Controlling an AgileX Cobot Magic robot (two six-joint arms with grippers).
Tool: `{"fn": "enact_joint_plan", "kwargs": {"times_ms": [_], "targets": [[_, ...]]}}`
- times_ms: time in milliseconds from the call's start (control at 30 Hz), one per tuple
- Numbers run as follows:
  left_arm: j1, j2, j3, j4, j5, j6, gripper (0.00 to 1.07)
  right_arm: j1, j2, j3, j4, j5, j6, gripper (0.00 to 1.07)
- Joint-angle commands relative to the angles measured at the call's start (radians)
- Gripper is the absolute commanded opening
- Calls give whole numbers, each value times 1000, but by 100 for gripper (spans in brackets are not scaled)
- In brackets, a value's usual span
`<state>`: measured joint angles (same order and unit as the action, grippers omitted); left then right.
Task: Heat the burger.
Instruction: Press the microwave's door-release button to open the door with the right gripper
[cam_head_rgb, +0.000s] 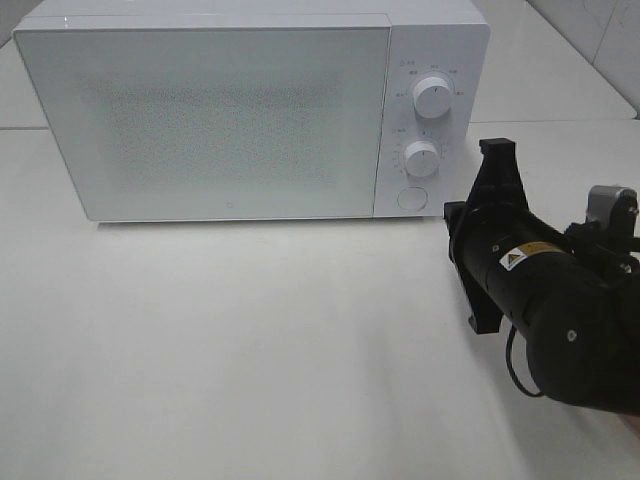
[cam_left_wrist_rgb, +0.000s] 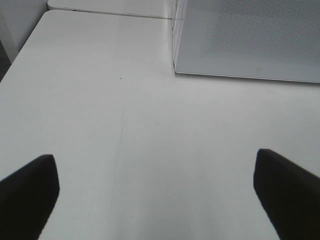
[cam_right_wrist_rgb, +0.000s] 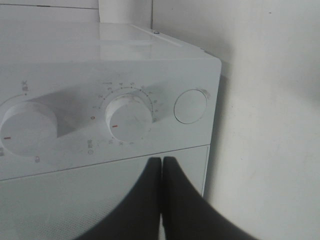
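Right arm (cam_head_rgb: 545, 290) low at frame right, aimed at microwave (cam_head_rgb: 230, 110) dial (cam_head_rgb: 422, 158), right jaws together. Left jaws apart over table (cam_left_wrist_rgb: 150, 125).

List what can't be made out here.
- burger: in no view; the closed microwave door, exterior high, hides the inside.
- lower dial markings: too small in exterior high, blurred in right wrist.
- left gripper: only fingertips show, cut by the left wrist frame edge.
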<state>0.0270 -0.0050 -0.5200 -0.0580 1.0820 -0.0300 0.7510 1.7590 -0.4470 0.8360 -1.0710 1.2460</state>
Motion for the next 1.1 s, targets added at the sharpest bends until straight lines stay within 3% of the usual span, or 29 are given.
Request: {"fn": "enact_joint_plan", "kwargs": {"times_ms": [33, 300, 733, 1100], "targets": [[-1, -23, 3, -6, -15, 2, 98, -61, 58, -49, -127, 6, 67, 0], [-1, -23, 3, -6, -15, 2, 98, -135, 168, -122, -236, 39, 181, 0], [-1, -23, 3, -6, -15, 2, 98, -229, 268, -241, -303, 96, 184, 0], [-1, -23, 3, -6, -15, 2, 98, -247, 341, -323, -338, 112, 202, 0]]}}
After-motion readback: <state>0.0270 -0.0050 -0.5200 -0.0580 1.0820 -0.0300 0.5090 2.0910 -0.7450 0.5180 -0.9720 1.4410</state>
